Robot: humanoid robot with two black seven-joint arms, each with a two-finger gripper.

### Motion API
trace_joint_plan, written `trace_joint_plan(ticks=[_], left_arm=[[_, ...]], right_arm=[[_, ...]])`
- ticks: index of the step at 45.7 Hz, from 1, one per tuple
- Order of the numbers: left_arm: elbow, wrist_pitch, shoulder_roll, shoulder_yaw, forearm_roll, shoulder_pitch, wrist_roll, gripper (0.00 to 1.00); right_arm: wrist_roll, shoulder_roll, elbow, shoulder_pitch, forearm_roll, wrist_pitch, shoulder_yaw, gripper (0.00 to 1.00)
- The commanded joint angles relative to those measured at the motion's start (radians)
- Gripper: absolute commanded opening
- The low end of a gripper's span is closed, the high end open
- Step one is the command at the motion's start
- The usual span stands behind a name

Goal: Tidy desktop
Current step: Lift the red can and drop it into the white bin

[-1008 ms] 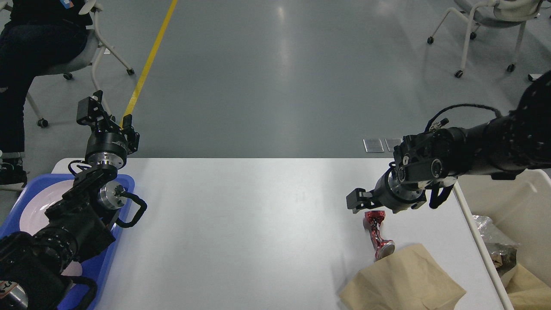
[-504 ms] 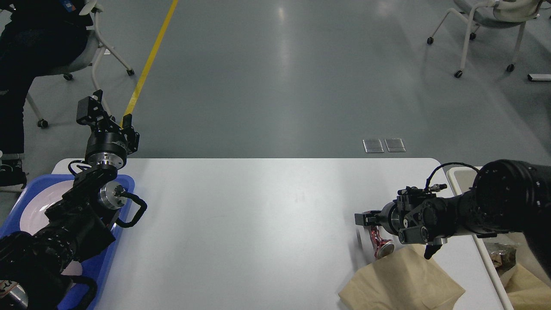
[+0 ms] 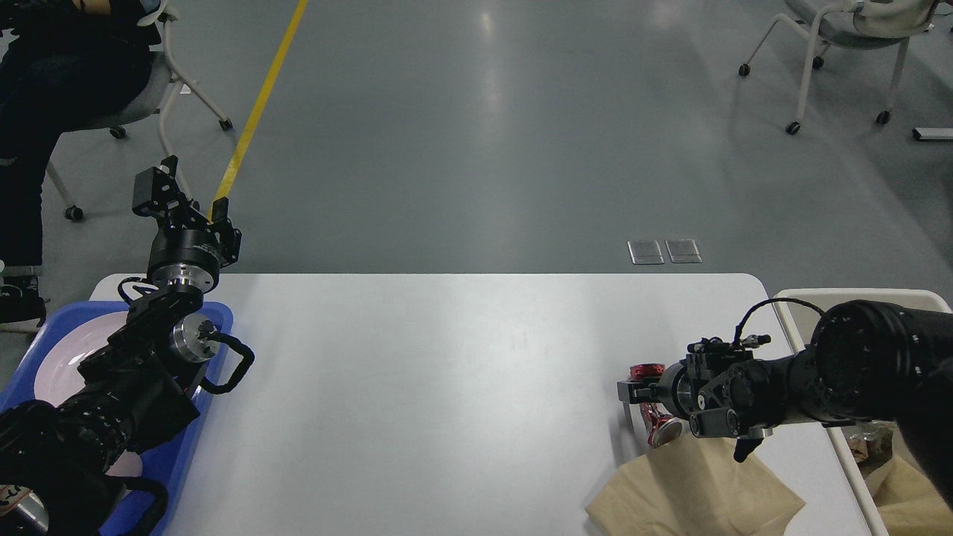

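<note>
Nearest the lower edge of the frame, at lower right, a crumpled brown paper bag (image 3: 692, 491) lies on the white surface (image 3: 417, 387). At lower left the blue tray (image 3: 167, 465) holds a white plate (image 3: 63, 357), mostly covered by the left arm.

Just above the bag, a crushed red can (image 3: 655, 402) lies on the surface, its silver end touching the bag's upper edge. The right gripper (image 3: 631, 388) sits low at the can, coming in from the right; its jaws are level with the can's upper part and the red rim shows right beside them. Contact cannot be confirmed, and whether the jaws are open or closed cannot be told, as they appear small and dark. At the right edge, beside the surface, a beige bin (image 3: 856, 296) holds brown paper and foil scraps.

The surface spans the middle of the frame, from the tray to the bin.

Farther up at left, the left gripper (image 3: 182, 192) is raised above the surface's far left corner, jaws spread apart and holding nothing, well apart from the can.

Beyond lies grey floor with a yellow line (image 3: 260, 104) and wheeled chairs in both upper corners.
</note>
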Motion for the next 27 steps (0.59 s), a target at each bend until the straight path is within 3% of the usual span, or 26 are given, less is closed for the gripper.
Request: trace_joint_plan(ticks=[1, 7, 13, 16, 27], left_arm=[[0.000, 0.000, 0.000, 0.000, -0.001, -0.001, 0.000, 0.96], [0.000, 0.001, 0.000, 0.000, 0.001, -0.001, 0.000, 0.96], [0.000, 0.000, 0.000, 0.000, -0.001, 0.000, 0.000, 0.96], [0.000, 0.001, 0.000, 0.000, -0.001, -0.001, 0.000, 0.96], [0.000, 0.000, 0.000, 0.000, -0.001, -0.001, 0.000, 0.96]], right_arm=[[0.000, 0.000, 0.000, -0.009, 0.000, 0.000, -0.002, 0.52], [-0.001, 0.005, -0.002, -0.024, 0.000, 0.006, -0.008, 0.32], [-0.003, 0.003, -0.002, -0.024, -0.002, 0.006, -0.010, 0.22], [-0.007, 0.003, -0.002, -0.020, -0.002, 0.009, -0.010, 0.00], [-0.007, -0.012, 0.026, 0.054, 0.002, 0.008, 0.007, 0.00]])
